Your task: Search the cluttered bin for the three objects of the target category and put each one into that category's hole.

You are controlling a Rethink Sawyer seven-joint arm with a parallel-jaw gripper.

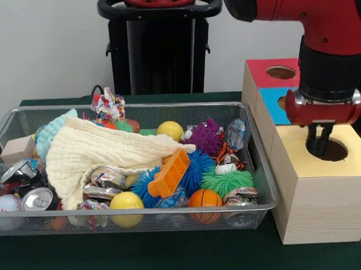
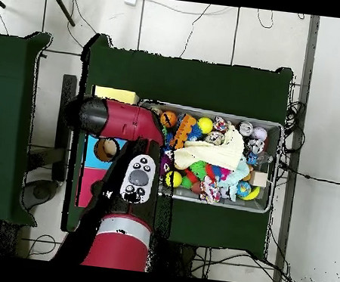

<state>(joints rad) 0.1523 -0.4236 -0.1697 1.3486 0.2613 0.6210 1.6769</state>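
The wire mesh bin (image 1: 142, 213) lies across the table, full of toys, cans and balls; it also shows in the overhead view (image 2: 207, 110). One printed cloth bundle (image 1: 109, 105) sits at the bin's back rim, left of middle, and seems to show at the bin's lower edge in the overhead view (image 2: 213, 190). Another bundle shows at the bin's front, left of middle. My gripper (image 1: 319, 146) hangs straight down with its tips at the round hole (image 1: 337, 150) of the yellow-topped box (image 1: 360, 162). I see no cloth in it. In the overhead view the arm covers the gripper and the hole.
The blue-topped box (image 1: 268, 98) and the red-topped box (image 1: 260, 68) stand behind the yellow one. A large cream cloth (image 1: 103, 154) covers the bin's left middle. Spiky balls (image 1: 226, 182), an orange block (image 1: 169, 173) and crushed cans (image 1: 38, 198) lie around it.
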